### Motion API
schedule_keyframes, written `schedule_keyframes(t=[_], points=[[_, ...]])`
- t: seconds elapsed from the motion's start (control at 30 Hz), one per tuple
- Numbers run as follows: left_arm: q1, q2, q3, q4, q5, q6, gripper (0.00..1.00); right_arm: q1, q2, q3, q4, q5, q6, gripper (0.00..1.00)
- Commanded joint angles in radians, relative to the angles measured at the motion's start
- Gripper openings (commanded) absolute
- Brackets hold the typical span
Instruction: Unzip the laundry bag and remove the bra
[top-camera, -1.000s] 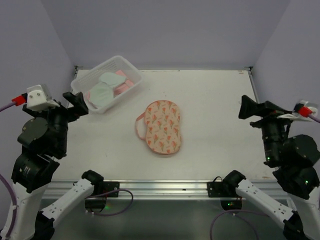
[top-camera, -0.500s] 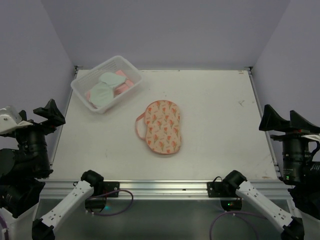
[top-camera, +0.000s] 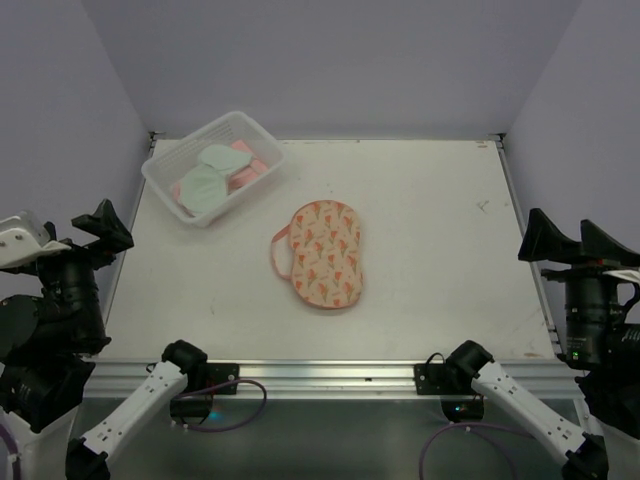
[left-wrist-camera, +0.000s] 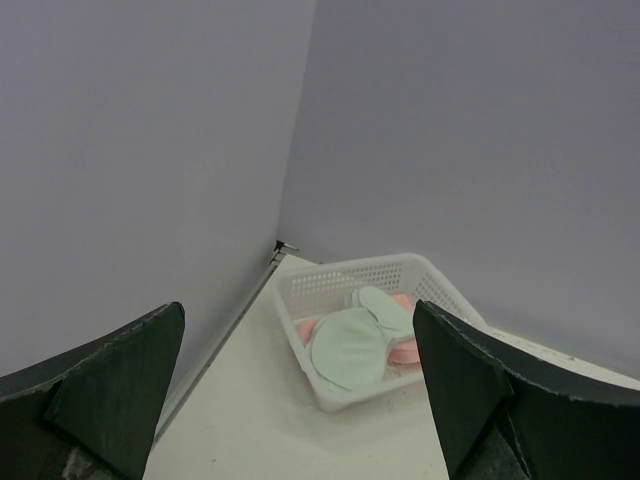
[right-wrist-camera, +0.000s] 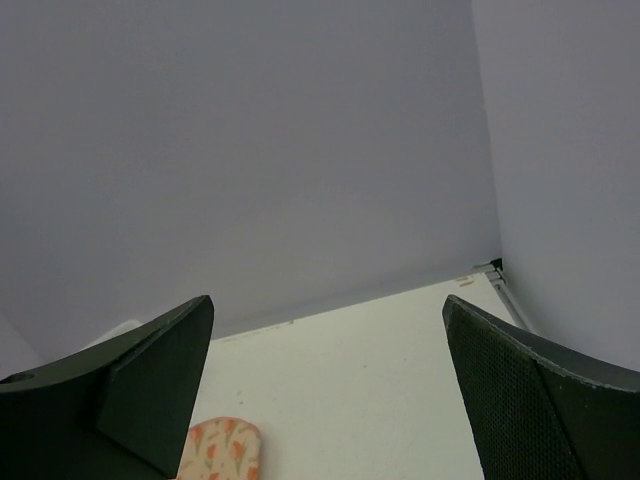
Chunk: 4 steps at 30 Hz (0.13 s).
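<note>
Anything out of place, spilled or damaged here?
Nothing stands out. The laundry bag lies flat and closed mid-table; the plastic tub sits skewed in the far-left corner, its garments all inside.

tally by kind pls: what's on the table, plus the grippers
Laundry bag: 1
Basket: 1
Mint-green cups in the basket: 2
Grippers: 2, left gripper and right gripper, both open and holding nothing
Total: 6, leaving out the pink pieces under the cups, which overlap too much to count.
</note>
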Motion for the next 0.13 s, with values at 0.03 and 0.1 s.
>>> schedule_keyframes(t=[0.03,0.1], points=[[-0.002,0.002,-0.015,0.026,-0.032,-0.015,1.00,0.000,0.015,0.000,0.039,-0.004,-0.023,0.99],[-0.002,0.002,-0.021,0.025,-0.033,-0.026,1.00,0.000,0.018,0.000,0.045,-0.008,-0.023,0.99]])
